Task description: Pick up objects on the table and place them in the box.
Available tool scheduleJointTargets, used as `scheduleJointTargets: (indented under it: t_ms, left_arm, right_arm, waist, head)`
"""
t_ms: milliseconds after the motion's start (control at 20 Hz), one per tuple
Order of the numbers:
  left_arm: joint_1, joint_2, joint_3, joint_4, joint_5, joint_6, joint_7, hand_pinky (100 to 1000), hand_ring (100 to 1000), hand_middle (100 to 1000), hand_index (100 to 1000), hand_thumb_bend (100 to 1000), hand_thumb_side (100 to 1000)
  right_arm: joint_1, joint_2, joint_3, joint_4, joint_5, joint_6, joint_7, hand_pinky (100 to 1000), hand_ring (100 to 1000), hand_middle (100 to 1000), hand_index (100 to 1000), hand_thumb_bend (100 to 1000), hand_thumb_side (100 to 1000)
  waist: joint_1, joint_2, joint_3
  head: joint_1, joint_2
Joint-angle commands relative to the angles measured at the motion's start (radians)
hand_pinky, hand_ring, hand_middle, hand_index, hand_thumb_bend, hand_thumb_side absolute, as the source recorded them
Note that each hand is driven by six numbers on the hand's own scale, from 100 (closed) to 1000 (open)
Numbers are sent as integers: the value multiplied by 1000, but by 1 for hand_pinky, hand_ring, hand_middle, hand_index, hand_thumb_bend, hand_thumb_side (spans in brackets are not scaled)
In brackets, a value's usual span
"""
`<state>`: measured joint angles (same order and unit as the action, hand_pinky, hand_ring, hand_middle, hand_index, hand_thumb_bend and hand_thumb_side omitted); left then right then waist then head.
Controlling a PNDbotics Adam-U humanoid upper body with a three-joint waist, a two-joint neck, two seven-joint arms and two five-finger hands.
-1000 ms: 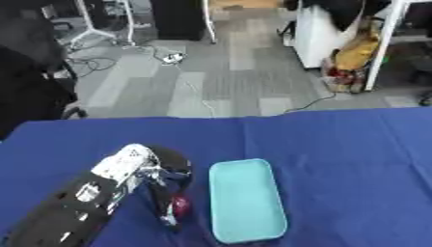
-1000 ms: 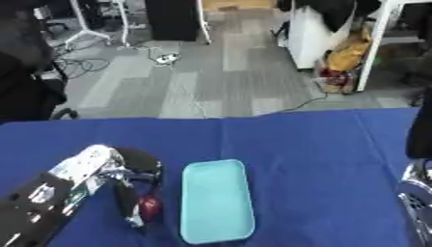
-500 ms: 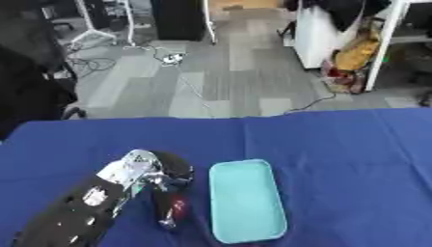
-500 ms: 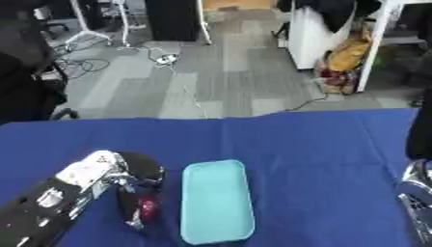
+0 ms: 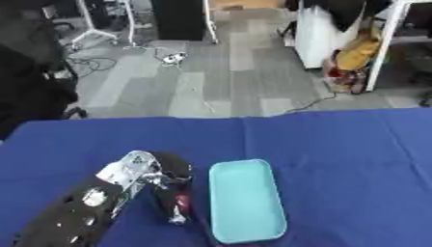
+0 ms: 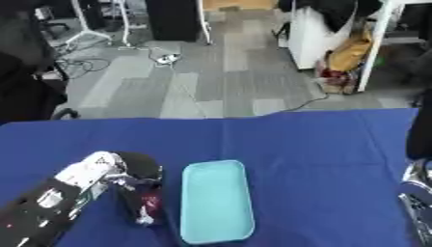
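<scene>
The left hand [image 5: 168, 193] reaches in from the lower left, with its fingers curled downward around a small dark red object [image 5: 182, 202]. The object is held just beside the left rim of the light blue box [image 5: 245, 200], on the blue surface [image 5: 337, 154]. This position suits a short sideways carry over the rim into the box, which appears to be the next step. The box lies lengthwise, its long axis running away from the robot, and its open top faces up.

The red object is mostly covered by the fingers. Only a strip of colour shows, so its shape and kind cannot be determined. It still rests on the surface. No contents are visible in the box, although its near end is close to the lower picture edge.

The right hand [image 6: 418, 202] shows only as a sliver at the lower right edge of the right eye view. Its finger posture cannot be determined.
</scene>
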<state>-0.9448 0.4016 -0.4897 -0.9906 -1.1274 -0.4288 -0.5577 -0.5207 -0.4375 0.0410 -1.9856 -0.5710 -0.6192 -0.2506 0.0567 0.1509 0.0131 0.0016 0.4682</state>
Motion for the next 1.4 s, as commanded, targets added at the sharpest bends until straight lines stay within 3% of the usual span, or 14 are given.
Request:
scheduleJointTargets:
  t_ms: [50, 600, 950, 1400]
  left_arm:
    - [-19, 44, 9, -51, 25, 13, -7, 100, 100, 100, 228, 100, 728]
    - [-50, 101, 25, -197, 131, 85, -23, 100, 100, 100, 220, 100, 689]
    - [-66, 43, 37, -166, 145, 105, 105, 100, 100, 100, 215, 100, 666]
    - [-106, -25, 54, -82, 93, 51, 286, 100, 100, 100, 217, 100, 648]
  right_arm:
    - [-9, -9, -4, -14, -3, 1, 5, 347, 454, 523, 648, 100, 1000]
    - [-5, -13, -4, -14, -2, 1, 4, 347, 454, 523, 648, 100, 1000]
    - [-17, -2, -1, -14, -7, 11, 5, 347, 454, 523, 649, 100, 1000]
    - [-42, 13, 7, -14, -24, 26, 9, 349, 455, 523, 648, 100, 1000]
  waist:
    - [-3, -17, 3]
    - [-1, -19, 6]
    - [-1, -17, -10]
    - [8, -12, -39]
  head:
    - [11, -15]
    - [14, -18]
    - [31, -27]
    - [58, -37]
